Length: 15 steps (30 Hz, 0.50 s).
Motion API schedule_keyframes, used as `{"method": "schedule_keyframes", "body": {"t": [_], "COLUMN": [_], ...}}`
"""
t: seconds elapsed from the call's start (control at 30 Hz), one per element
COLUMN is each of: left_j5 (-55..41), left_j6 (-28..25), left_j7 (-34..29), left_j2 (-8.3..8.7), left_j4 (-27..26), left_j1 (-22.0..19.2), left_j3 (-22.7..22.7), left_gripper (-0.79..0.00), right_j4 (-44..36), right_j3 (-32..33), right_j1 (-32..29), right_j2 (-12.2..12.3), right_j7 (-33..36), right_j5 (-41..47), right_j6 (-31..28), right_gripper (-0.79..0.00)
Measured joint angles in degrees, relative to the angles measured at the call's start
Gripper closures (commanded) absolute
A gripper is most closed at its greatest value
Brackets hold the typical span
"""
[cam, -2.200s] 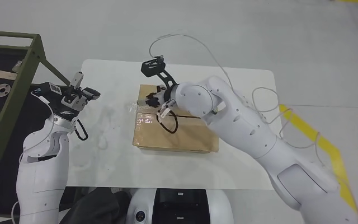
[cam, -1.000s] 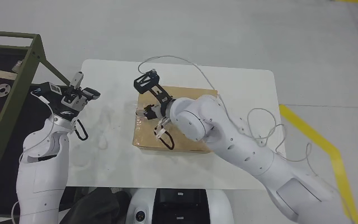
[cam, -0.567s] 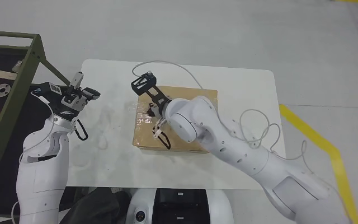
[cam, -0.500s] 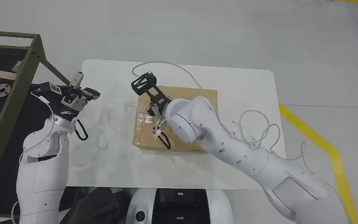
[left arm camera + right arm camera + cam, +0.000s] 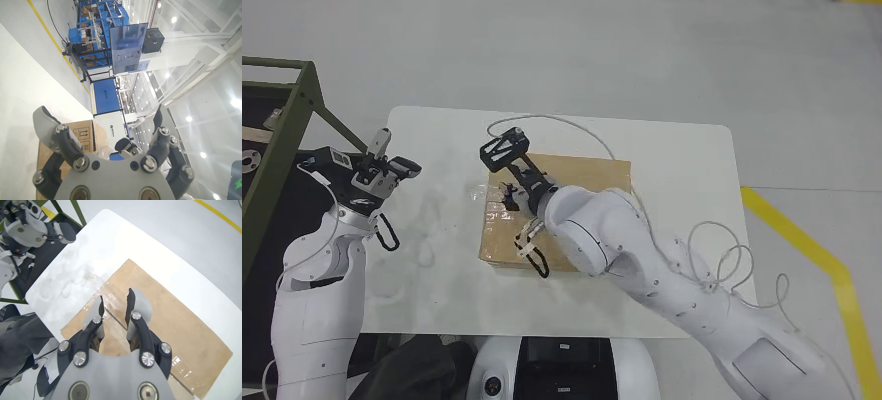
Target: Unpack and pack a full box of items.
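Observation:
A closed cardboard box (image 5: 587, 200) lies in the middle of the white table (image 5: 682, 160), with glossy clear tape (image 5: 113, 321) along its top seam. My right gripper (image 5: 510, 192) hovers over the box's left end. Its fingers (image 5: 132, 298) stand a little apart above the taped seam, and I see nothing held between them (image 5: 115, 294). A loose, crinkled bit of tape (image 5: 92, 279) hangs off the box's end over the table. My left gripper (image 5: 394, 165) sits at the table's left edge, pointing upward and open (image 5: 102, 109). The box (image 5: 83, 132) shows behind it.
A green metal frame (image 5: 297, 95) stands just off the table's left side, close to the left arm. A white cable (image 5: 572, 125) arcs over the box's far side. Dark cloth (image 5: 412, 365) lies below the near edge. The table's far right corner is bare.
The right arm swung its elbow from the far right toward the near edge, keeping its gripper over the box's left end. The left arm has not moved.

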Motion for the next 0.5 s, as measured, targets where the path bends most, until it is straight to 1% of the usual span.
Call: {"method": "schedule_keyframes", "body": {"t": [0.07, 0.1, 0.13, 0.17, 0.2, 0.23, 0.27, 0.3, 0.33, 0.37, 0.43, 0.5], "left_j5": [0.00, 0.00, 0.00, 0.00, 0.00, 0.00, 0.00, 0.00, 0.00, 0.00, 0.00, 0.00], "left_j6": [0.00, 0.00, 0.00, 0.00, 0.00, 0.00, 0.00, 0.00, 0.00, 0.00, 0.00, 0.00], "left_j7": [0.00, 0.00, 0.00, 0.00, 0.00, 0.00, 0.00, 0.00, 0.00, 0.00, 0.00, 0.00], "left_j2": [0.00, 0.00, 0.00, 0.00, 0.00, 0.00, 0.00, 0.00, 0.00, 0.00, 0.00, 0.00], "left_j4": [0.00, 0.00, 0.00, 0.00, 0.00, 0.00, 0.00, 0.00, 0.00, 0.00, 0.00, 0.00], "left_j1": [0.00, 0.00, 0.00, 0.00, 0.00, 0.00, 0.00, 0.00, 0.00, 0.00, 0.00, 0.00], "left_j3": [0.00, 0.00, 0.00, 0.00, 0.00, 0.00, 0.00, 0.00, 0.00, 0.00, 0.00, 0.00], "left_gripper": [-0.785, -0.785, -0.785, -0.785, -0.785, -0.785, -0.785, -0.785, -0.785, -0.785, -0.785, -0.785], "right_j4": [0.44, 0.86, 1.11, 1.25, 1.34, 1.28, 1.04, 0.51, 0.05, -0.58, -1.13, -1.24], "right_j3": [-0.63, -1.08, -1.38, -1.61, -1.76, -1.79, -1.78, -1.65, -1.40, -0.76, 0.98, 3.21], "right_j1": [0.02, 0.34, 0.60, 0.82, 1.07, 1.18, 1.20, 1.11, 0.93, 0.57, 0.16, 0.04], "right_j2": [-0.19, -0.35, -0.48, -0.62, -0.78, -0.87, -0.95, -1.03, -1.07, -1.13, -1.17, -1.13], "right_j7": [0.52, 0.89, 1.16, 1.31, 1.31, 1.27, 1.29, 1.53, 1.88, 2.51, 3.40, 3.81], "right_j5": [-0.89, -2.10, -3.03, -3.84, -4.91, -5.69, -6.28, -6.54, -6.16, -4.37, 0.34, 5.40], "right_j6": [-0.49, -0.41, -0.21, -0.02, 0.22, 0.37, 0.40, 0.17, -0.28, -1.36, -3.62, -6.58], "right_gripper": [-0.317, -0.372, -0.686, -0.757, -0.751, -0.727, -0.640, -0.493, -0.434, -0.416, -0.425, -0.403]}}
